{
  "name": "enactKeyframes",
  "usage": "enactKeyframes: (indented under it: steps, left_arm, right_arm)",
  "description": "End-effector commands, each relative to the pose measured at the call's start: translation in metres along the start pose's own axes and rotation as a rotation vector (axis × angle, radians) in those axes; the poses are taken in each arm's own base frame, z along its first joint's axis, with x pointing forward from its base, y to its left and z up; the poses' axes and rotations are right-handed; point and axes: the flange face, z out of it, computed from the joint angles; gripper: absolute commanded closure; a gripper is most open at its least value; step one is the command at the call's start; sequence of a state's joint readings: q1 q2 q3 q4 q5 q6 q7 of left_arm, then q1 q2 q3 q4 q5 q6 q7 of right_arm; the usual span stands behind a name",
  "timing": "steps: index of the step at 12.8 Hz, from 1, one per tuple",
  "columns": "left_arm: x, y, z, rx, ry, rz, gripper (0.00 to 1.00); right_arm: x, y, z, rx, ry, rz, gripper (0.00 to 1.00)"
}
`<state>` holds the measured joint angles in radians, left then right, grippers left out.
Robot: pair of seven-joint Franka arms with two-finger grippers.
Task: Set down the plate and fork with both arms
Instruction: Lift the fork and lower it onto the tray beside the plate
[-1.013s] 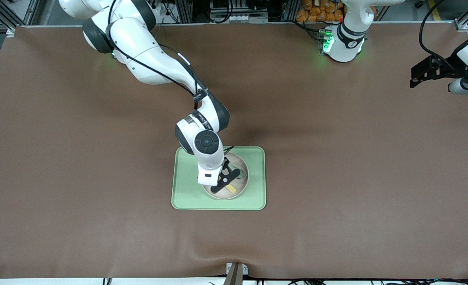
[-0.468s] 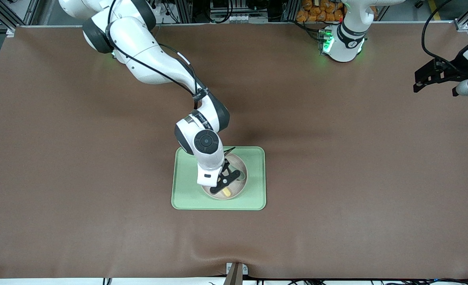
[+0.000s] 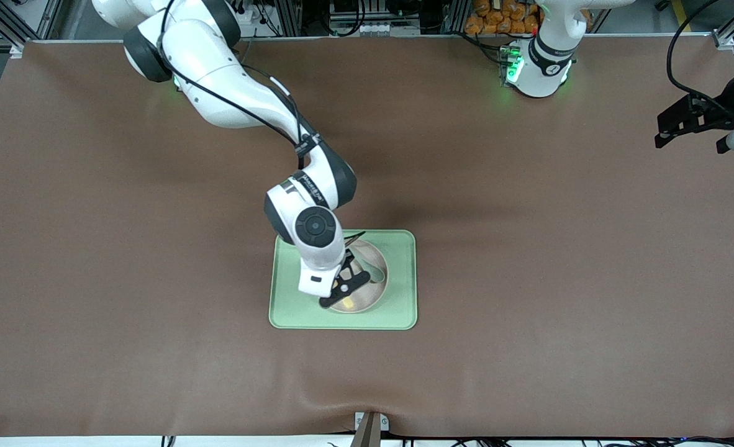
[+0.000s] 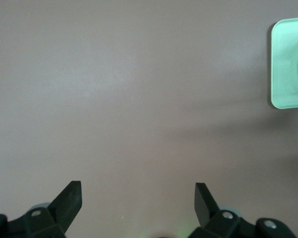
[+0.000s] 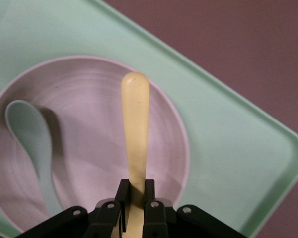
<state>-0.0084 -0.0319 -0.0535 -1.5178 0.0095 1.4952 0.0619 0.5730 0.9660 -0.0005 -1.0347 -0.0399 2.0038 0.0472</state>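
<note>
The right end effector [image 3: 341,293] hangs over the plate [image 3: 376,292], its fingers pinched on the fork [image 5: 135,129]. The plate sits on the tray [image 3: 404,310], a green spoon [image 5: 32,144] lying in it. The left end effector [image 4: 138,197] waits over bare worktop [image 3: 559,248], well apart from the tray, fingers spread wide and empty.

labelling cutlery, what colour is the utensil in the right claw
Pale yellow: the small plastic fork, clearest in the right wrist view.
</note>
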Motion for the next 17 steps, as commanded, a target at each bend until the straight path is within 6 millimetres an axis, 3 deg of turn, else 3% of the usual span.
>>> enactKeyframes:
  steps: [1,3,6,13,17]
  left_arm:
    - [0.001,0.004,-0.009,-0.005,0.049,0.036,0.0]
    - [0.003,0.007,-0.007,-0.007,0.048,0.061,0.0]
    - [0.003,0.001,-0.006,-0.014,0.047,0.047,0.0]
    - [0.003,-0.001,-0.004,-0.015,0.044,0.044,0.0]
    - [0.003,-0.002,-0.004,-0.015,0.043,0.044,0.0]
  right_arm:
    - [-0.003,0.04,-0.02,0.068,-0.006,0.115,1.0]
    - [-0.01,0.078,-0.015,0.058,-0.039,0.242,1.0]
    - [-0.029,0.105,0.004,0.052,-0.096,0.287,1.0]
    - [-0.037,0.102,0.024,0.047,-0.141,0.483,1.0]
    - [-0.04,0.077,0.041,0.047,-0.135,0.525,1.0]
